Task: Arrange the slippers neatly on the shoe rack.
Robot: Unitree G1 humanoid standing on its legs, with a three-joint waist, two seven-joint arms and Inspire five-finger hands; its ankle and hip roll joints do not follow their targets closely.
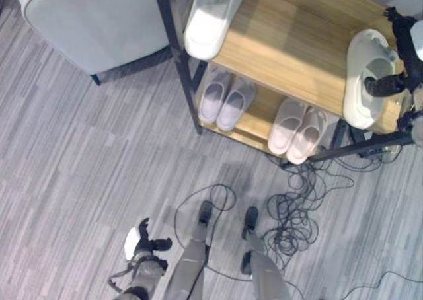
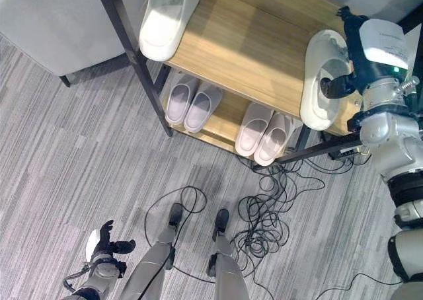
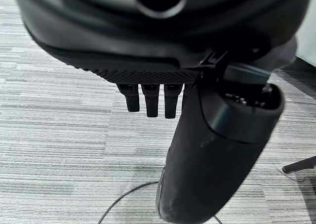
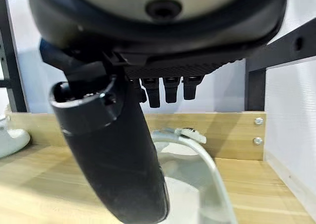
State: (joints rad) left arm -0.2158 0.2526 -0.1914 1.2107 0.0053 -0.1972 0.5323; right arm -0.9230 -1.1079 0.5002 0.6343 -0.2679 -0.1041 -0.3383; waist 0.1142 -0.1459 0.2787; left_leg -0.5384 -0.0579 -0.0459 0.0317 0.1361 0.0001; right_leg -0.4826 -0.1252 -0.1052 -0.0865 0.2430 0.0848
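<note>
Floor: grey carpet with fine streaked lines, laid in tile-like patches, lit evenly. Upholstered seat: pale grey, rounded corner, on a dark leg, at the far left, just beside the rack's dark metal post. Wall: pale, plain, seen beyond the rack's frame. Cables: black, tangled on the floor before the rack.

shoe rack | top: 2 white slippers | lower: 2 pink pairs
</note>
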